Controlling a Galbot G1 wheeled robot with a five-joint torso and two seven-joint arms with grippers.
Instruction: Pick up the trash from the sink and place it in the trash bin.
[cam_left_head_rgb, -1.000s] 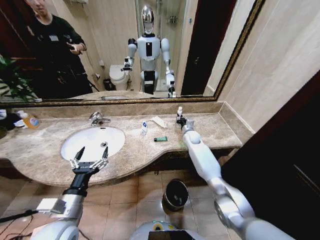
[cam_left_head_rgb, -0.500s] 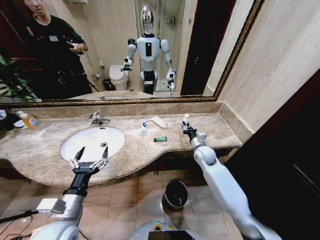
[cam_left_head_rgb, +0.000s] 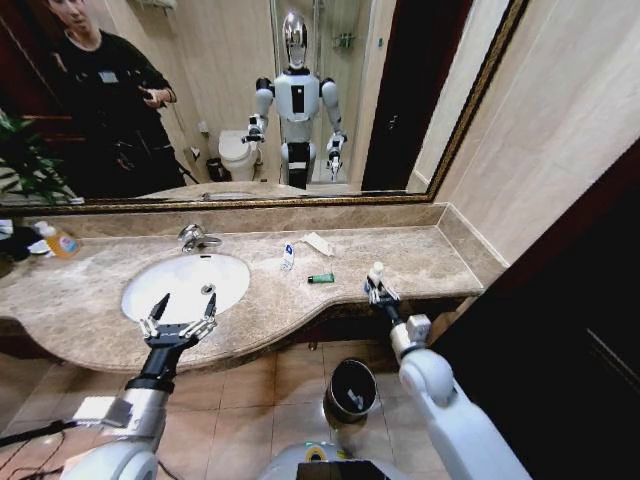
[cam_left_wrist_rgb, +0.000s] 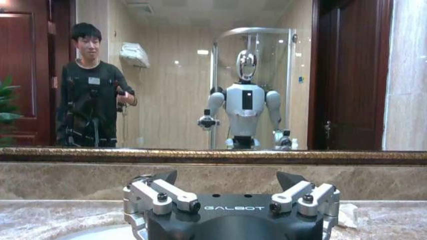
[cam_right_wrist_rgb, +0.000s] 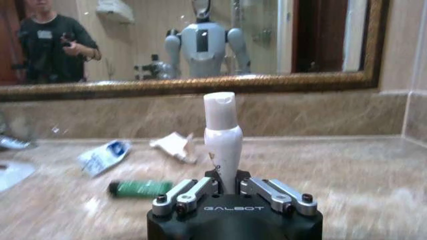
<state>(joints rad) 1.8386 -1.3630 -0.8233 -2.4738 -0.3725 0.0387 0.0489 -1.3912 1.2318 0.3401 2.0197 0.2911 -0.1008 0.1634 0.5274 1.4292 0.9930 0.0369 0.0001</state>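
Right gripper (cam_left_head_rgb: 374, 289) fingers clamp a smooth white tube (cam_right_wrist_rgb: 221, 135) upright over marble tabletop (cam_left_head_rgb: 420, 262); left gripper (cam_left_head_rgb: 178, 318) fingers spread wide.

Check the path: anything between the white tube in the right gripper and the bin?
Nothing visible. The right gripper holds the small white tube upright at the counter's front edge; the trash bin sits open on the floor below, toward the robot. The left gripper is off over the sink.
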